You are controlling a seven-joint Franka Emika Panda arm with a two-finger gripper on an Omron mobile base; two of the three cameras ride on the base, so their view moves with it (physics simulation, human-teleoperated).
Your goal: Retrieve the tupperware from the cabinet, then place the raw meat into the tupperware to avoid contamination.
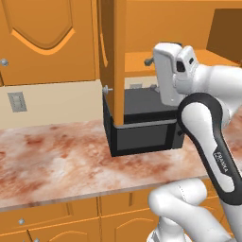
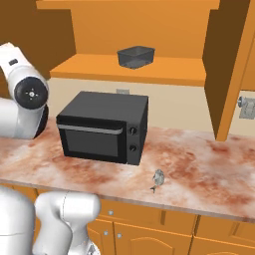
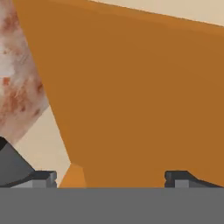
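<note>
The cabinet (image 2: 149, 20) stands open above the counter. The grey translucent tupperware (image 2: 135, 56) rests on its lower shelf, above the black microwave. The raw meat (image 2: 158, 180), a small pale piece, lies on the marbled counter in front of the microwave's right corner. My gripper (image 3: 111, 179) is open, its two dark fingertips (image 3: 43, 177) spread wide with nothing between them, facing the orange face of the left cabinet door (image 1: 113, 61) at close range. In the left base view my wrist (image 1: 170, 71) hangs just right of that door, above the microwave.
The black microwave (image 2: 104, 127) sits on the counter (image 1: 56, 160) under the open cabinet. The right cabinet door (image 2: 231, 74) juts out over the counter. A wall outlet (image 1: 16, 101) and closed cabinet doors are at the left; drawers run below the counter edge.
</note>
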